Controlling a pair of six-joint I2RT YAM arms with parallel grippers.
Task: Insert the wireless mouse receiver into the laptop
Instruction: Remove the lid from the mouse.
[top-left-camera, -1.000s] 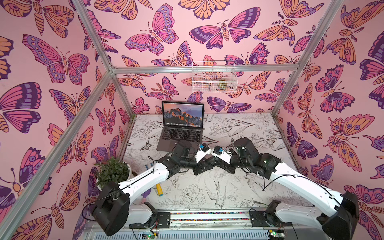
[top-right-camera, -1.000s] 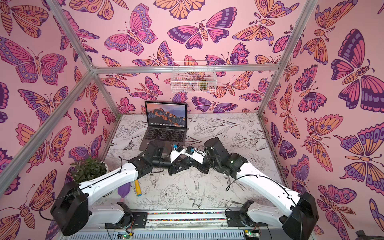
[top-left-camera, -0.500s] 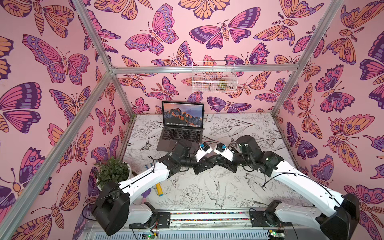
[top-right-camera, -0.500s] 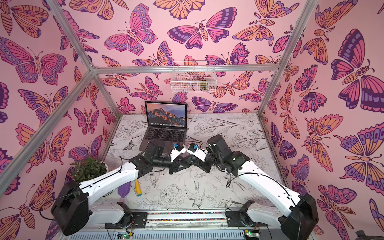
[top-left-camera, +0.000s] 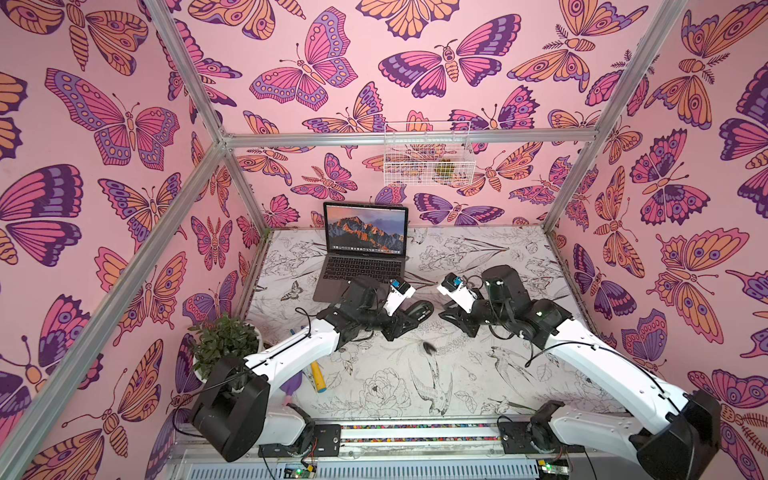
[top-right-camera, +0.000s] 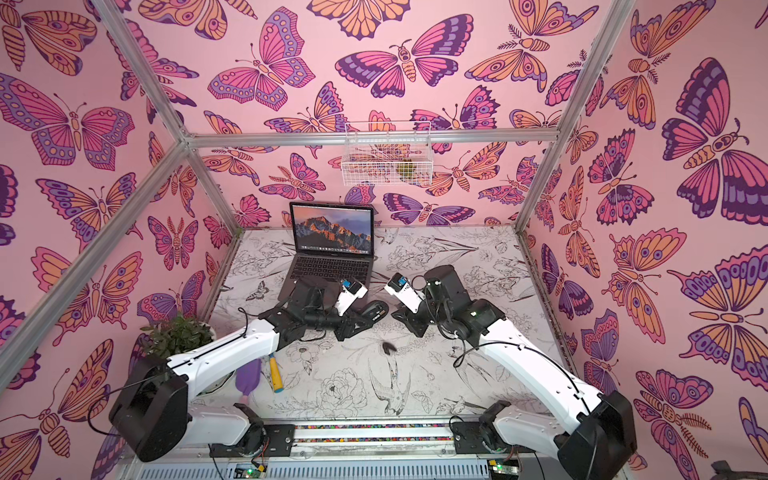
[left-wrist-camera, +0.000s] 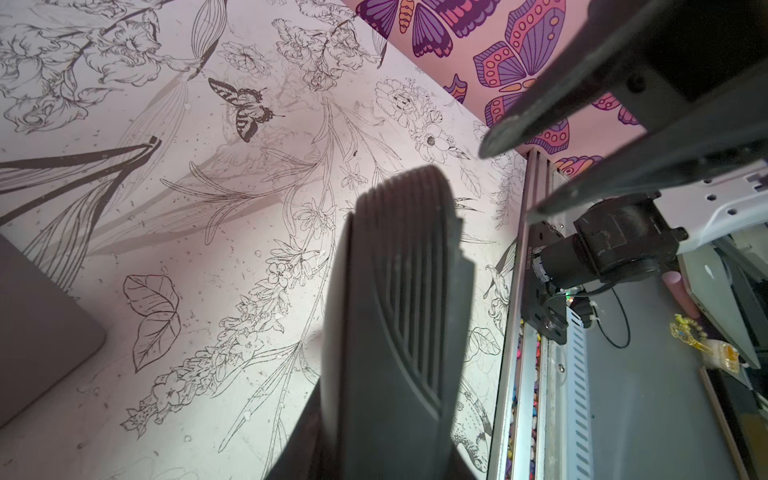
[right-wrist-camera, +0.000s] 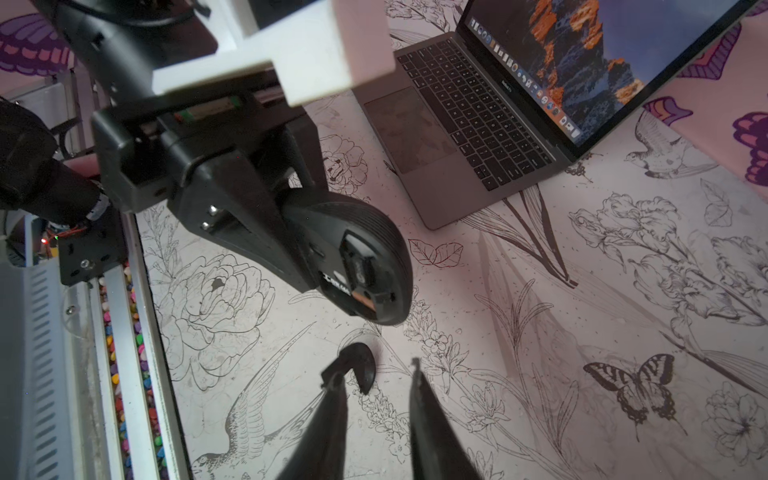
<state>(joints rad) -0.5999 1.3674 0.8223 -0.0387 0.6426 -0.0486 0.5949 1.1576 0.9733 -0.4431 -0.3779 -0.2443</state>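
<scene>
My left gripper (top-left-camera: 409, 318) is shut on the black oval mouse (top-left-camera: 420, 311), held above the table with its underside turned to the right arm. The mouse's bay is uncovered, and a small black stub (right-wrist-camera: 362, 269) in it looks like the wireless mouse receiver. The curved black cover piece (right-wrist-camera: 359, 365) lies on the table (top-left-camera: 478, 374) below. My right gripper (right-wrist-camera: 374, 370) hangs open well above the cover, nothing between its fingers, a little right of the mouse. The laptop (top-left-camera: 361, 266) stands open at the back left, screen lit.
A potted plant (top-left-camera: 222, 345) stands at the front left, with a yellow pen (top-left-camera: 318, 378) and a purple object (top-left-camera: 293, 384) beside the left arm. A white wire basket (top-left-camera: 428, 160) hangs on the back wall. A metal rail (top-left-camera: 415, 432) runs along the front edge.
My right gripper has drawn back to the right from the mouse, and its jaws have narrowed. The black cover piece now lies on the table. The left arm has moved a little.
</scene>
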